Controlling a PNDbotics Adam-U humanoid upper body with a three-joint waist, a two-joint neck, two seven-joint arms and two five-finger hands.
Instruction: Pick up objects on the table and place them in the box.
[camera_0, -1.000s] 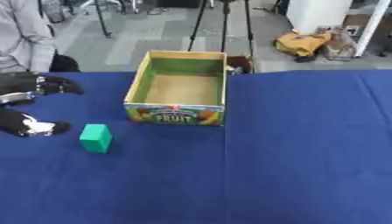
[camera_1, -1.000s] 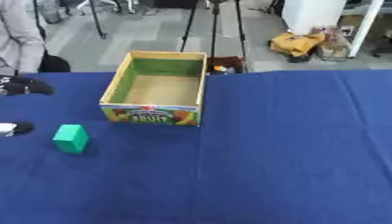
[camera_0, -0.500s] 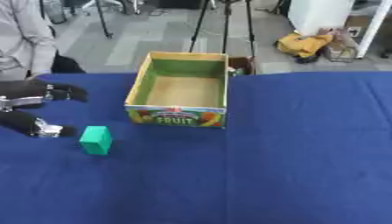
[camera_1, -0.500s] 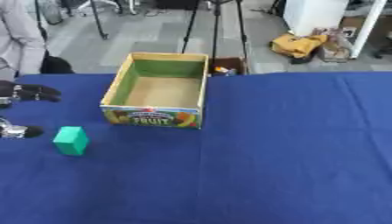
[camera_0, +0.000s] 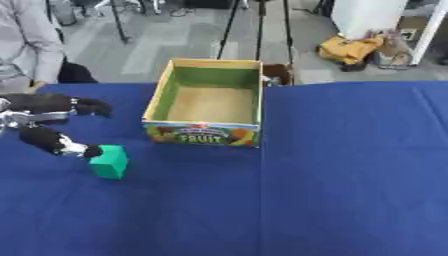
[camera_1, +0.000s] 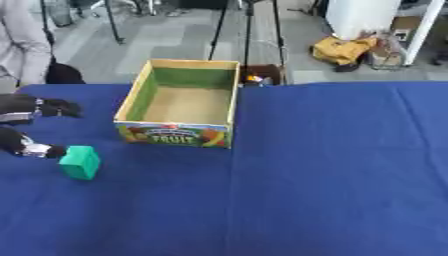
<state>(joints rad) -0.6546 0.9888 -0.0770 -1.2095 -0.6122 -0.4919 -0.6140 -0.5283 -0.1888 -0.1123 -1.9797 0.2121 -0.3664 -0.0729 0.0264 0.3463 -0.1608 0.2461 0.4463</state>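
While my left hand (camera_0: 54, 125) sits at the far left of the table (camera_0: 350, 175), its fingers are spread apart: the upper ones reach out level above the cloth, the lower one points at the green block (camera_0: 109, 161), its tip at the block's left face. Whether it touches, I cannot tell. Nothing is held. My right hand shows in neither view.

Green block: upright on the blue cloth, near the box's front left corner but apart from it, not yet lifted.

Box (camera_0: 208, 134): open-topped cardboard, green inner walls, bare floor, nothing inside. Standing just right of the block and further back.

Risks, as I judge them:
- The lower finger is alone on one side of the block. If it pushes before the upper fingers come down on the far side, the block slides or tips toward the box instead of being pinched.
- The block's faces look smooth; a pinch at an edge could let it rotate out on lifting.
- The box's near wall stands between block and floor; a low carry would clip the rim.

Writing: front panel of the box reads "FRUIT" amid fruit pictures. Nothing else is legible.
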